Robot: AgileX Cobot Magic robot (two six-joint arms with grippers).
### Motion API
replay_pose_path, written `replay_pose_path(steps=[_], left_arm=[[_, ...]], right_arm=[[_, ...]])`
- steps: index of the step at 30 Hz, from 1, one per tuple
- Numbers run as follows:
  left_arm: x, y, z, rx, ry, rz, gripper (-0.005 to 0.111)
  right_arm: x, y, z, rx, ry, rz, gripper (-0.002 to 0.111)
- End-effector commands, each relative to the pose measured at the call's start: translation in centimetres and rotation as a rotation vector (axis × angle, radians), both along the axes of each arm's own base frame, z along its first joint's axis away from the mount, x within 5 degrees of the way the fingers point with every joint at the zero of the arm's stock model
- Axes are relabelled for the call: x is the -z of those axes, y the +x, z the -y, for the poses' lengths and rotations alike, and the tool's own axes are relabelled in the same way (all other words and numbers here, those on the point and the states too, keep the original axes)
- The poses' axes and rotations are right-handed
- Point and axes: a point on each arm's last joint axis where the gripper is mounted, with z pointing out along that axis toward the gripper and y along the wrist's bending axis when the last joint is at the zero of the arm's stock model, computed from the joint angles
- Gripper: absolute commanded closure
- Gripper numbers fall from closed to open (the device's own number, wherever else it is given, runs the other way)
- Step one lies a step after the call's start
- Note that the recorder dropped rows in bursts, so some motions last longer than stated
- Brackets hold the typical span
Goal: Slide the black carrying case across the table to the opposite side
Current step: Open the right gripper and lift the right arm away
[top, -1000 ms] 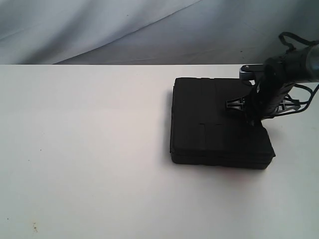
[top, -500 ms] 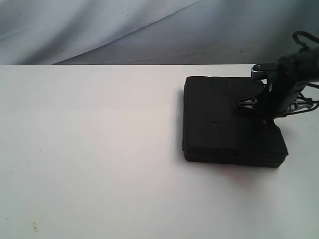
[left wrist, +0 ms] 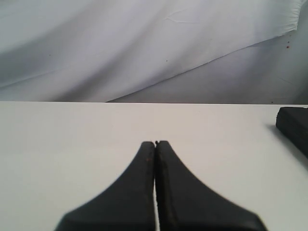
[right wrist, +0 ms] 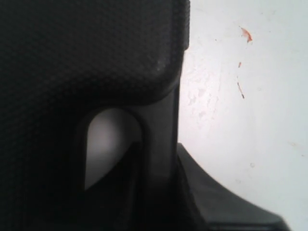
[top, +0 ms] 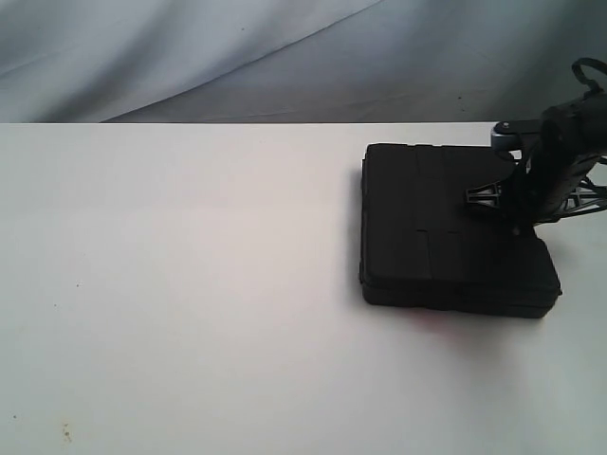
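The black carrying case [top: 446, 232] lies flat on the white table [top: 190, 284], toward the right side. My right gripper [top: 520, 204] stands over the case's right edge, shut on the case's handle. In the right wrist view the handle bar [right wrist: 161, 139] runs between the two fingers, one finger [right wrist: 216, 192] outside it and the other in the handle's opening. My left gripper [left wrist: 155, 143] is shut with nothing in it and hovers over bare table; a corner of the case [left wrist: 294, 125] shows far off to its side. The left arm is not in the exterior view.
A grey cloth backdrop [top: 237, 57] hangs behind the table's far edge. Cables [top: 590, 190] loop around the right arm near the table's right side. Red smears [right wrist: 246, 33] mark the tabletop beside the case. Small specks [top: 66, 434] lie at the front left.
The case has slid to the right in the exterior view, with the right gripper moving right along with it. The grip on the handle has not changed.
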Motion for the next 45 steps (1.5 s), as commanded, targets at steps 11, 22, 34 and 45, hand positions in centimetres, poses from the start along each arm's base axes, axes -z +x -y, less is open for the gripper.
replay_pose_path(steps=[11,22,34,45], left_arm=[[0.1,0.0,0.0,-0.001,-0.008,0.001,0.107],[0.1,0.0,0.0,-0.001,-0.008,0.001,0.107],[0.1,0.0,0.0,-0.001,-0.008,0.001,0.107],[0.1,0.0,0.0,-0.001,-0.008,0.001,0.107]], right_arm=[[0.5,-0.2,0.9,-0.015,-0.042,-0.026,0.108],[0.5,-0.2,0.9,-0.006,-0.043,-0.032,0.07],[-2.6,-0.5,0.4,0.003,-0.019,0.021,0.065],[-7.8,-1.5,0.1,0.02,0.008,0.097,0.065]])
